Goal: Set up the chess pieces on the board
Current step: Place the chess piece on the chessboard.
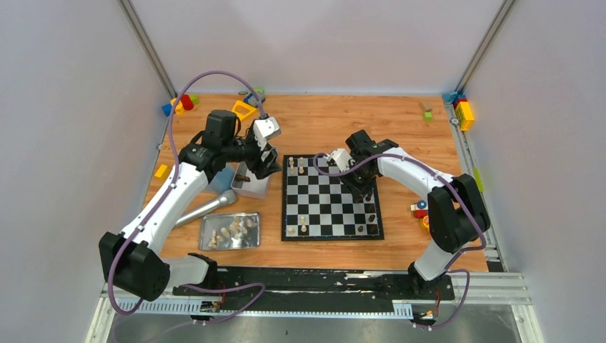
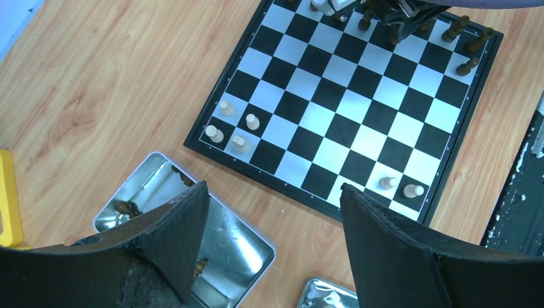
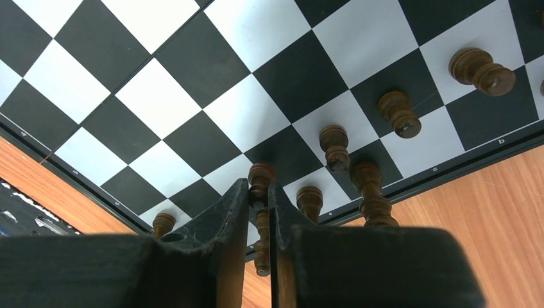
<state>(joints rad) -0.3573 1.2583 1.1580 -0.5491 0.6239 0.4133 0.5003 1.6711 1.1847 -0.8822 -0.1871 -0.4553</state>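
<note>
Left end effector [image 2: 274,188] gapes over tray [image 2: 238,247] of at least three dark pieces [image 2: 125,206]; right end effector [image 3: 258,189] clamps a dark piece [image 3: 261,174].

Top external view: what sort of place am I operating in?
Likely a robot lab test cell: pale walls with metal corner posts enclose a wooden table, and the left arm and right arm are bolted to a rail at its near edge.

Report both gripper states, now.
Left gripper: open, empty.
Right gripper: closed on a dark piece.
</note>
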